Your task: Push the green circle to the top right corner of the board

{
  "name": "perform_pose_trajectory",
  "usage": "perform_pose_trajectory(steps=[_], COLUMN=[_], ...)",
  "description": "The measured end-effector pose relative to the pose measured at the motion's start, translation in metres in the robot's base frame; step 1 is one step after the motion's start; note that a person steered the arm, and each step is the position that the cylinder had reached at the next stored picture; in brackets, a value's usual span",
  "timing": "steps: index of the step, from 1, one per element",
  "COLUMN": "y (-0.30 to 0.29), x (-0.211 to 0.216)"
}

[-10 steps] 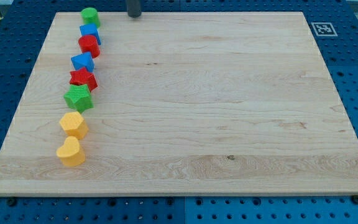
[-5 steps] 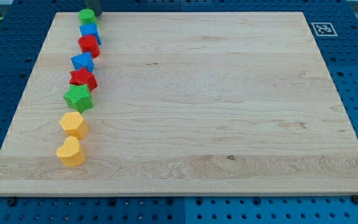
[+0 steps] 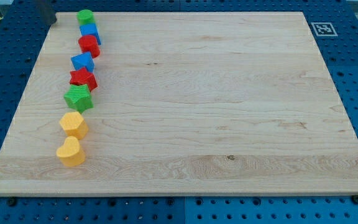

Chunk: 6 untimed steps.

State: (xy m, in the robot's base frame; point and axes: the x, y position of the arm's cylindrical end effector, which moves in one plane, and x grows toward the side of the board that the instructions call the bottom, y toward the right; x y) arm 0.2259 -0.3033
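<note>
1. Green circle (image 3: 85,16) sits at the view's top left of the wooden board (image 3: 204,99), just to the view's right of our tip (image 3: 47,22), apart from it.
2. Our tip, a bare dark rod end with nothing to open or close, stands off the board's top-left corner over the blue pegboard table (image 3: 5,62); it touches no block.
3. Below and to the right of our tip a column runs down the view: blue cube (image 3: 90,32), red circle (image 3: 89,45), another blue block (image 3: 82,61), red star (image 3: 83,79), green star (image 3: 78,98).
4. Farther below lie a yellow hexagon (image 3: 73,124) and a yellow heart (image 3: 71,152).
5. Far right of our tip, at the board's top-right corner, is a black-and-white marker tag (image 3: 321,28).
</note>
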Motion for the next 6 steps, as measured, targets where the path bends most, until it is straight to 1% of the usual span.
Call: perform_pose_trajectory(steps=[1, 3, 6], y=[0.011, 0.071, 0.131], x=[-0.001, -0.004, 0.007])
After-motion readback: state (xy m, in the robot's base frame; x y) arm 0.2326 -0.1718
